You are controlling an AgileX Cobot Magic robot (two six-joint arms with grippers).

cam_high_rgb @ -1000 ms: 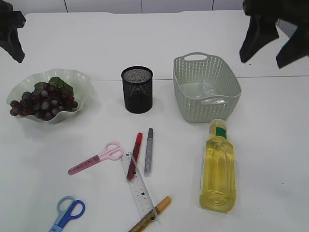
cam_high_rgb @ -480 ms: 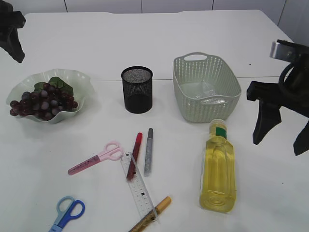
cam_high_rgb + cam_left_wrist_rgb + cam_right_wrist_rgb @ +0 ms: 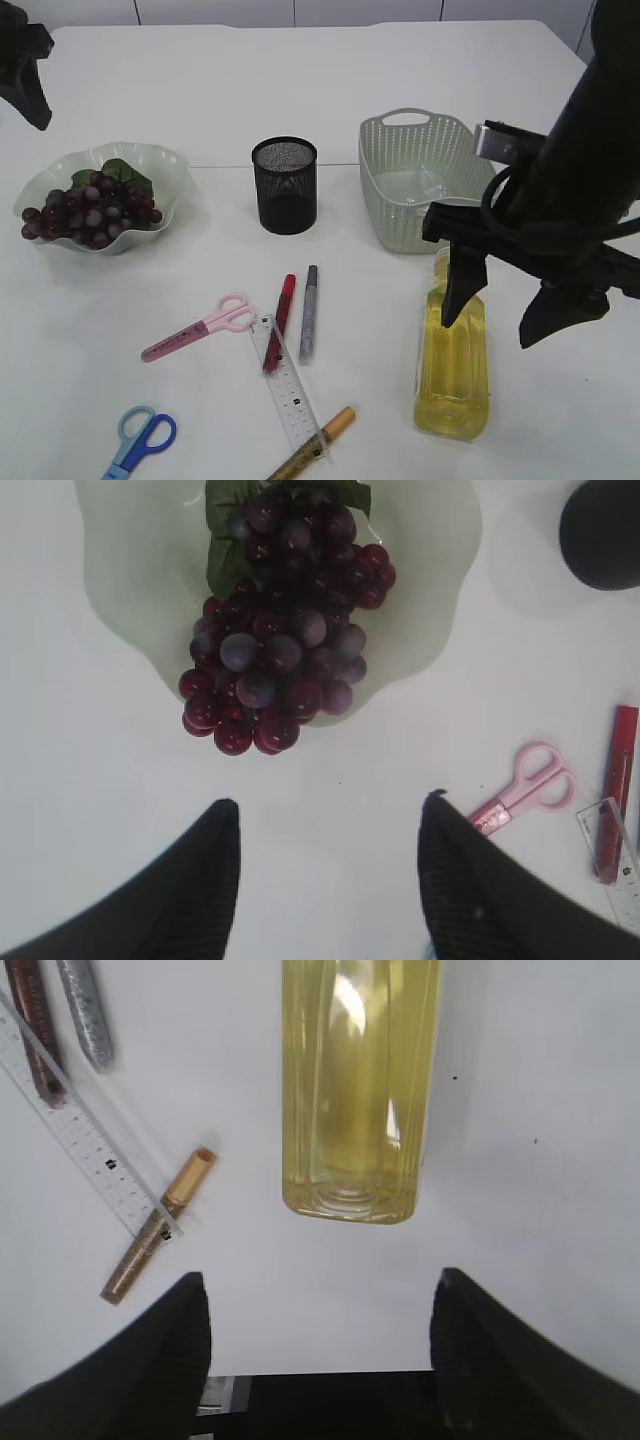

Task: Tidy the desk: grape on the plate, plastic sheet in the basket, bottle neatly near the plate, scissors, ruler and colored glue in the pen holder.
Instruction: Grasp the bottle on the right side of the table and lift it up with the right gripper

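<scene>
The grapes (image 3: 85,210) lie on the pale green plate (image 3: 160,160); they also show in the left wrist view (image 3: 280,630). The plastic sheet (image 3: 425,188) is in the basket (image 3: 385,190). The yellow bottle (image 3: 450,385) lies on its side, also in the right wrist view (image 3: 355,1080). My right gripper (image 3: 490,330) (image 3: 320,1275) is open, hovering above the bottle. My left gripper (image 3: 330,805) is open and empty, above the table near the plate. Pink scissors (image 3: 200,328), blue scissors (image 3: 140,440), the ruler (image 3: 288,385) and red (image 3: 280,318), silver (image 3: 309,312) and gold (image 3: 310,445) glue pens lie loose.
The black mesh pen holder (image 3: 285,185) stands upright between plate and basket. The table's front edge shows just below the bottle's base in the right wrist view. The ruler (image 3: 80,1130) and gold glue pen (image 3: 160,1225) lie left of the bottle.
My right arm has come down and left from the far right corner to above the bottle. The left arm and the objects have not moved.
</scene>
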